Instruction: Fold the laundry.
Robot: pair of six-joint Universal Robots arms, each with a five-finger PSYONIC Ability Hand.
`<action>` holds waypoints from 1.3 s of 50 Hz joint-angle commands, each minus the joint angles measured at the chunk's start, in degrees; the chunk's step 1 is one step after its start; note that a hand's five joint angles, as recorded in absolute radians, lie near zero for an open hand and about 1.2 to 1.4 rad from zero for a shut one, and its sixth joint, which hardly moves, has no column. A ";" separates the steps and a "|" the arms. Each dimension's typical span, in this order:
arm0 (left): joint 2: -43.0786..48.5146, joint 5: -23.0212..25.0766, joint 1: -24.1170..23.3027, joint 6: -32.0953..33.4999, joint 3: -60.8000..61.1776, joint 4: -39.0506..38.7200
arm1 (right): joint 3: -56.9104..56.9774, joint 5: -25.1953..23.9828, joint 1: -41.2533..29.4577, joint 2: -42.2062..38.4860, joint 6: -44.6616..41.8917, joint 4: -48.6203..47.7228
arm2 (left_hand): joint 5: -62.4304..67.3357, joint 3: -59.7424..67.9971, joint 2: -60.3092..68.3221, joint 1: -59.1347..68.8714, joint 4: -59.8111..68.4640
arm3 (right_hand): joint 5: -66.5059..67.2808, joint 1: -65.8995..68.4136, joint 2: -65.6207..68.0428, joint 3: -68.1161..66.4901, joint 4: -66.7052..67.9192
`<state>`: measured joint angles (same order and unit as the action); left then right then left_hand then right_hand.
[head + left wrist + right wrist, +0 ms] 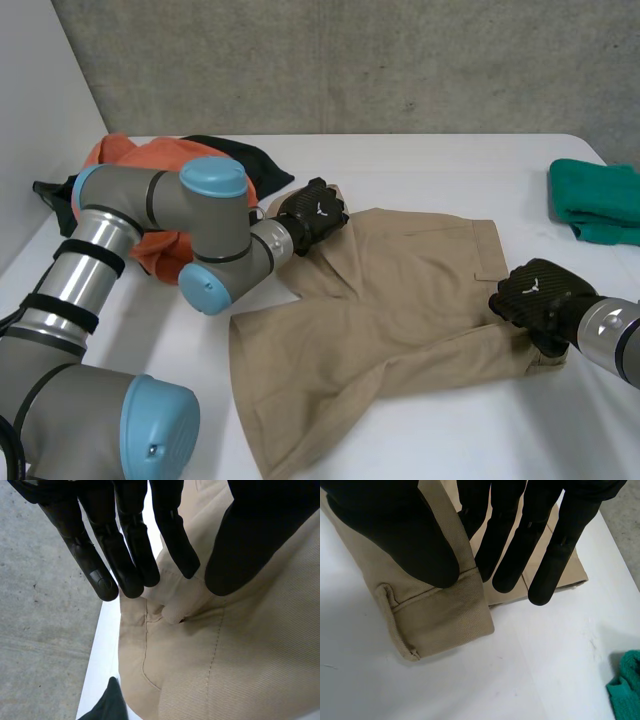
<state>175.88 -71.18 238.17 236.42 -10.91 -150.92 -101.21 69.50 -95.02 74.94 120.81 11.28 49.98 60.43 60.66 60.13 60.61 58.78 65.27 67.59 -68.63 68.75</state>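
The tan shorts [400,300] lie spread out mid-tabletop [450,170], and both hands have a grip on them. The left hand [312,215] pinches a bunched far corner, and the right hand [535,292] has its thumb clamped over the hem at the opposite edge. I'd guess it's a two-point hold so the cloth lifts evenly for the fold.

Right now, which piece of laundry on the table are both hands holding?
The tan shorts: the left hand pinches one corner, the right hand another. The orange garment, the black garment and the green cloth are in neither hand.
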 commanded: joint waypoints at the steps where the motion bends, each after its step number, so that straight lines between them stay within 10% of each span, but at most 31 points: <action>1: 0.34 -1.41 -0.16 1.33 0.10 -0.25 | -0.30 0.02 -0.51 0.46 0.12 -0.30 | 20.02 19.57 19.34 19.87 19.39 | 11.22 14.73 12.41 -11.37 11.25; 15: -21.68 -30.76 -3.06 -1.56 28.69 15.57 | -1.27 0.02 -2.62 2.57 1.53 -0.30 | 20.02 19.57 19.34 19.87 19.39 | 11.22 14.73 12.41 -11.37 11.25; 24: -33.05 -31.03 -4.29 -6.58 49.58 15.40 | -2.59 0.02 -4.29 4.24 1.71 -0.39 | 17.88 17.42 17.19 17.72 17.24 | 11.22 14.73 12.41 -11.37 11.25; 30: -33.58 -32.96 -3.06 -13.95 46.86 11.80 | -2.94 0.20 -7.01 4.68 5.12 -2.66 | -40.31 -40.76 -40.99 -40.46 -40.94 | 11.22 14.73 12.41 -11.37 11.25; 43: -49.12 -33.24 -0.51 -33.55 54.31 10.83 | -0.40 0.55 -11.85 3.11 18.83 -12.25 | -38.66 -39.12 -39.35 -38.82 -39.30 | 11.22 14.73 12.41 -11.37 11.25; 51: -63.01 -23.58 -3.49 -49.27 75.74 8.11 | 7.77 5.55 -14.13 -3.65 31.92 -14.63 | -42.02 -42.48 -42.71 -42.18 -42.66 | 11.22 14.73 12.41 -11.37 11.25; 65: -62.33 -20.05 -7.71 -60.19 92.74 2.66 | 11.74 13.47 -16.16 -7.80 37.83 -15.24 | -45.89 -46.35 -46.58 -46.05 -46.53 | 11.22 14.73 12.41 -11.37 11.25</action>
<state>110.94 -90.92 232.07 178.19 78.59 -146.11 -89.69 80.78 -110.51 67.64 157.20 -3.54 5.42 16.45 16.19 16.95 15.98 58.79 65.27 67.59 -68.63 68.75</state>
